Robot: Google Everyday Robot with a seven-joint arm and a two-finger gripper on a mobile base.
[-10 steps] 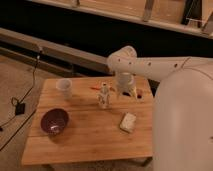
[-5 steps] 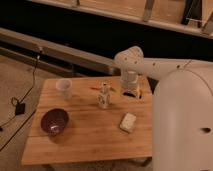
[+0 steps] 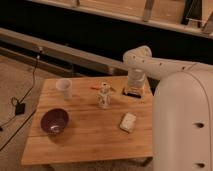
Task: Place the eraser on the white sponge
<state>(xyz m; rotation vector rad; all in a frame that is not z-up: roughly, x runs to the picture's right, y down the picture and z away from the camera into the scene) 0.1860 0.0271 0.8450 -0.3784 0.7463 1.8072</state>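
A white robot arm (image 3: 150, 62) reaches over the far right part of a wooden tabletop (image 3: 85, 137). Its gripper (image 3: 134, 90) points straight down, low over the wood near the right edge, with its fingers spread apart and nothing clamped between them. Right under its tip lies the eraser (image 3: 129, 93), a small dark block resting on the tabletop. Whether the fingers touch it cannot be told.

At 6 o'clock from the gripper, nearer the front of the tabletop and well apart from the eraser, lies the white sponge (image 3: 128, 122), a pale pad with nothing on it.

At 9 o'clock from the gripper, a white patterned figurine (image 3: 104, 95) stands upright. Just beyond it, at about 10 o'clock, a thin orange stick (image 3: 95, 87) lies flat. Farther out at 9 o'clock a white cup (image 3: 64, 88) stands upright near the left edge. At 8 o'clock, toward the front left corner, sits a purple bowl (image 3: 54, 121).

The robot's large white body (image 3: 182, 125) fills the right side. On the floor to the left, a dark cable (image 3: 31, 82) runs to a small black box (image 3: 19, 108).
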